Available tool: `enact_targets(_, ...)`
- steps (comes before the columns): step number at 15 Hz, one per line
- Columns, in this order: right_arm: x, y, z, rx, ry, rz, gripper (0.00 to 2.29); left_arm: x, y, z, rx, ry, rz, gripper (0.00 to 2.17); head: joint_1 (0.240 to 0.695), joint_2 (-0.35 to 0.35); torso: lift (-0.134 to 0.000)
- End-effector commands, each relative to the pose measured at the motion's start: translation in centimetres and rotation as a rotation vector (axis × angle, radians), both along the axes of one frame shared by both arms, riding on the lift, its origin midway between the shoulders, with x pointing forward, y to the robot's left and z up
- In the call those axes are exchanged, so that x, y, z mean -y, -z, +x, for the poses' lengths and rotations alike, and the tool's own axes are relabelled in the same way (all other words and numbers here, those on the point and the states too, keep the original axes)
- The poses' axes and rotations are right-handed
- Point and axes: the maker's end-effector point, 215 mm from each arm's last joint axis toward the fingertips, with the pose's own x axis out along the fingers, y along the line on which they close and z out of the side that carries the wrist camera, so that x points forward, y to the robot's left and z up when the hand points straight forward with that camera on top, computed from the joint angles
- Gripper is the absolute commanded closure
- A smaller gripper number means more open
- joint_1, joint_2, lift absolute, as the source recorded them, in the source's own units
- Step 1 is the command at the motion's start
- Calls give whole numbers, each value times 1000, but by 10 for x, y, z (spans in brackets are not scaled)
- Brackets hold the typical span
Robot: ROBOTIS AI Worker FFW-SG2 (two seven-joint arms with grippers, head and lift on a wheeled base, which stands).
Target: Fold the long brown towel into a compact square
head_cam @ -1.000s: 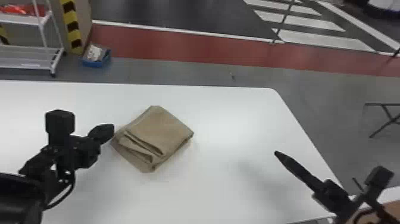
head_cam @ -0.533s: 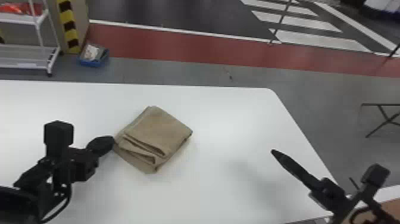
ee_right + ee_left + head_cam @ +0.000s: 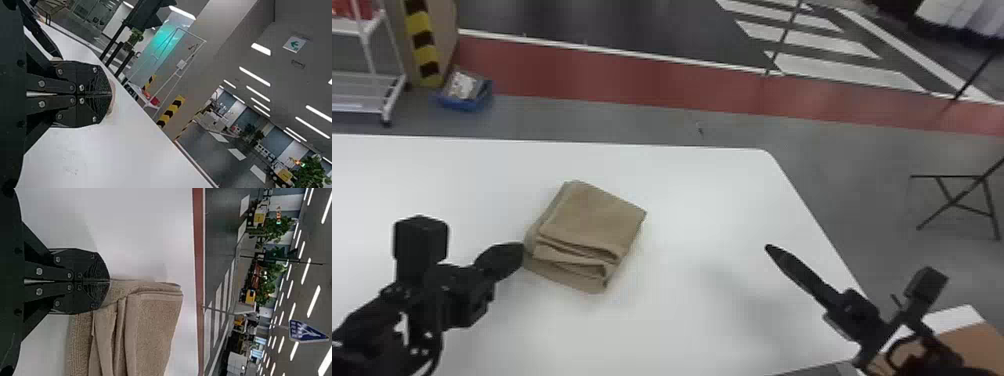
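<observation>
Furthest left, at eight o'clock in the head view: left arm, slanted in low from the bottom corner, aimed at about two. At its end, left hand, fingers pressed together and tips right at the nearby corner of the towel. Probably kept closed so as to nudge or press that corner rather than lift a layer. Cannot tell about any bit of towel pinched between those tips.

Next rightward, on the surface, also toward eight but closer to centre: the towel, doubled into a small, thick, roughly square block. Lies cornerwise, stacked edges facing about seven and a little uneven, lower layers poking out past the top one. Sits close to the left hand, presumably for easy tidying there. Looks nearly done; perhaps needs only a light squaring, at some risk of dragging the top layer askew.

Furthest right, at four o'clock: right arm, canted toward ten and seemingly raised over the surface. Right hand closed and empty, well apart from the towel, likely held aside to leave working room.
</observation>
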Motion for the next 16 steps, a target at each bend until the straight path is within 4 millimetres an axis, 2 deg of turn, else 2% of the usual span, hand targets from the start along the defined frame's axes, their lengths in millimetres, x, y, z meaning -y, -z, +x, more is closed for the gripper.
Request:
enact_targets(1,3,1,2,-3,1,1,2034,14,-4,-12,-4,18,-23,1740,695,-343,-124)
enact_targets(6,4,5,6,-9,4,-1,2037,46,-4,-43,-39,68,-65,1737,695,-350,-124)
enact_targets(7,-3,7,11,-15,-7,-13,2037,45,-5,-42,-37,62,-62,1737,695,-350,-124)
enact_targets(9,-17,19,24,-31,-14,-81,2037,31,-23,-29,2,20,-59,1737,695,-350,-124)
enact_targets(12,-41,41,61,-30,20,-280,2037,-16,-56,-1,81,-88,-40,1737,695,-350,-124)
enact_targets(13,-60,45,73,-16,-1,-301,2037,-28,-61,4,93,-119,-36,1737,695,-334,-124)
enact_targets(15,-74,46,101,5,-9,-367,2037,-50,-71,12,122,-163,-30,1737,695,-277,-124)
enact_targets(16,-88,49,110,3,-24,-388,2037,-55,-69,10,125,-171,-28,1737,695,-215,-124)
